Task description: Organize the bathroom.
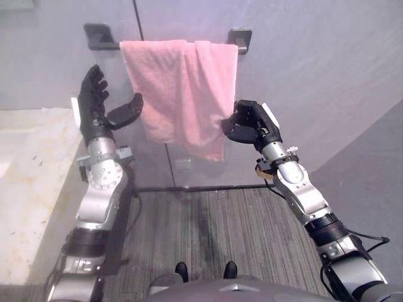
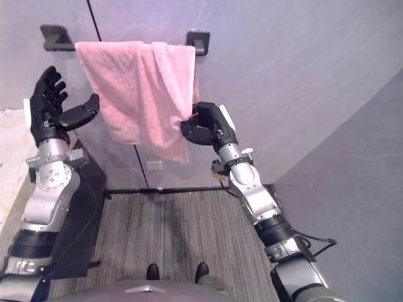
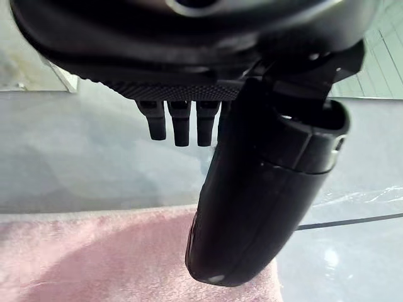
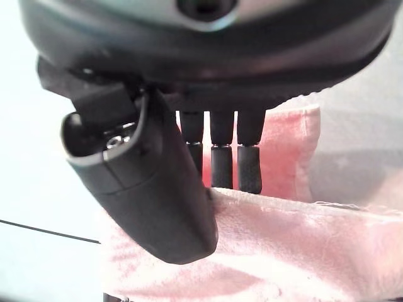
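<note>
A pink towel (image 1: pixel 179 88) hung folded over a dark towel bar (image 1: pixel 101 38) fixed to the grey wall (image 1: pixel 315 63), bunched toward the bar's right bracket and draping down in uneven folds.

My right hand (image 1: pixel 252 123) was at the towel's lower right edge. In the right wrist view its fingers (image 4: pixel 221 165) curled over the cloth from one side and the thumb closed against it from the other, so the fingers held a fold of the towel between them. The towel's lower corner hung just below that grip.

My left hand (image 1: pixel 94 104) was raised to the left of the towel, apart from it. Its fingers (image 2: pixel 49 88) stood straight and spread wide, with the thumb reaching toward the towel's left edge but not touching it. In the left wrist view the pink cloth lay beyond the thumb, and nothing sat between thumb and fingers.

A pale stone worktop (image 1: pixel 31 182) ran along my left side, below and behind the left fingers. A striped grey floor (image 1: pixel 208 233) lay beneath both arms, meeting the wall at a dark strip under the towel.
</note>
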You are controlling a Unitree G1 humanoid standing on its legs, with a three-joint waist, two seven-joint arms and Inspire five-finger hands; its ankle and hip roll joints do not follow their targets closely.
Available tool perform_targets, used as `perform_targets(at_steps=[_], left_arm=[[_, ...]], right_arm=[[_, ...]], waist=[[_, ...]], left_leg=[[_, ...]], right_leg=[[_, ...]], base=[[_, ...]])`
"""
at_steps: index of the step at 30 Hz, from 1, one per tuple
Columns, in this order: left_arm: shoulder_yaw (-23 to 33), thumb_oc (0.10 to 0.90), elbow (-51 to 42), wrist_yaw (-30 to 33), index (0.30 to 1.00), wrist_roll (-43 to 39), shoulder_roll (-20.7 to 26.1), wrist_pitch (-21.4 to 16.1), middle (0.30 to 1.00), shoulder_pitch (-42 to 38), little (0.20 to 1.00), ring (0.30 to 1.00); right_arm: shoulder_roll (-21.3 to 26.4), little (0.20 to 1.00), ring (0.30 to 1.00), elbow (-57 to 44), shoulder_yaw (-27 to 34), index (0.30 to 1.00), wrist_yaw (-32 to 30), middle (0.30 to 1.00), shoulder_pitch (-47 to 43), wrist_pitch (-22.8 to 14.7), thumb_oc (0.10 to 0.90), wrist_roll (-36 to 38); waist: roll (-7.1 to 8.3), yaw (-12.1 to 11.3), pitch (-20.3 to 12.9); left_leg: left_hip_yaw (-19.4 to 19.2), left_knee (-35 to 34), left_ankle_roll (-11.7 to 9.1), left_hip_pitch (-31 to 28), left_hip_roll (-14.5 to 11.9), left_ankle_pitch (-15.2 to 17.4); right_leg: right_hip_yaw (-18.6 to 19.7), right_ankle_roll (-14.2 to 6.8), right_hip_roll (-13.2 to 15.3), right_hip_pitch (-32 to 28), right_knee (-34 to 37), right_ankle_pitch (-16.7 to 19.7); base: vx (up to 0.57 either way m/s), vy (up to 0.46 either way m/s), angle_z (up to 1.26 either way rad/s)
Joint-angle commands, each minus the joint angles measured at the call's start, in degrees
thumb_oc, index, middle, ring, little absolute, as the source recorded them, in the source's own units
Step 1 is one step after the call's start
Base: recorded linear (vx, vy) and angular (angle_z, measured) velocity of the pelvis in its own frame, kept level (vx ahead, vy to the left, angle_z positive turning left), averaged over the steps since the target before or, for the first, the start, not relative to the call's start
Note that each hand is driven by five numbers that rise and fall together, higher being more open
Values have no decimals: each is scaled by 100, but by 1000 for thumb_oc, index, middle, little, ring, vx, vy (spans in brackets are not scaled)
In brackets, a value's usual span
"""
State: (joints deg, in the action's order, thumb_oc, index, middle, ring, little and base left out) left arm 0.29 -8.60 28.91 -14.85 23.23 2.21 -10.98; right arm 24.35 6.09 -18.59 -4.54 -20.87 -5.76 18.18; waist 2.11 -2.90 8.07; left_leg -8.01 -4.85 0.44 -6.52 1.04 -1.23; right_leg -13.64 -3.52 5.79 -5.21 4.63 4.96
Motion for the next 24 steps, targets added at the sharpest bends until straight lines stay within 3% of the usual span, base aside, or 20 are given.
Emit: perform_targets(at_steps=[1, 8, 10, 16, 24], left_arm=[[-230, 800, -337, -479, 900, 97, 285, -319, 900, -367, 900, 900], [-398, 800, -278, -409, 900, 550, 370, -594, 900, -523, 900, 900], [-469, 800, 9, -103, 900, 745, 555, -576, 900, -791, 900, 900], [-491, 800, 650, 298, 900, 426, 705, -367, 900, -1208, 900, 900], [-574, 800, 1289, 62, 900, 68, 775, -407, 900, -1687, 900, 900]], right_arm=[[-89, 300, 300, -468, 306, 300, -218, 300, -300, -460, 400, -228], [-120, 300, 300, -354, 199, 300, -241, 300, -410, -519, 400, -193], [-96, 300, 300, -308, 139, 300, -180, 300, -428, -534, 400, -143], [-141, 300, 300, -218, -5, 300, -128, 300, -531, -534, 400, -117], [-150, 300, 300, -150, -47, 300, 58, 300, -582, -537, 400, -63]], waist=[[28, -109, -699], [13, -83, -697], [-3, -14, -734], [-34, 99, -791], [-91, 265, -840]], left_leg=[[-128, -15, -82, -98, -116, 324], [-119, -15, -77, -111, -113, 328], [-144, -15, -81, -117, -118, 325], [-215, -15, -89, -139, -119, 322], [-328, -15, -103, -146, -133, 321]], right_leg=[[-428, -584, 571, -148, -88, 21], [-407, -595, 559, -157, -90, 23], [-370, -605, 552, -147, -87, 15], [-303, -614, 524, -147, -43, -6], [-189, -618, 490, -126, -22, -37]], base=[[3, -12, 7], [-1, -2, 1], [0, 0, 0], [1, 4, -1], [-7, 9, -7]])
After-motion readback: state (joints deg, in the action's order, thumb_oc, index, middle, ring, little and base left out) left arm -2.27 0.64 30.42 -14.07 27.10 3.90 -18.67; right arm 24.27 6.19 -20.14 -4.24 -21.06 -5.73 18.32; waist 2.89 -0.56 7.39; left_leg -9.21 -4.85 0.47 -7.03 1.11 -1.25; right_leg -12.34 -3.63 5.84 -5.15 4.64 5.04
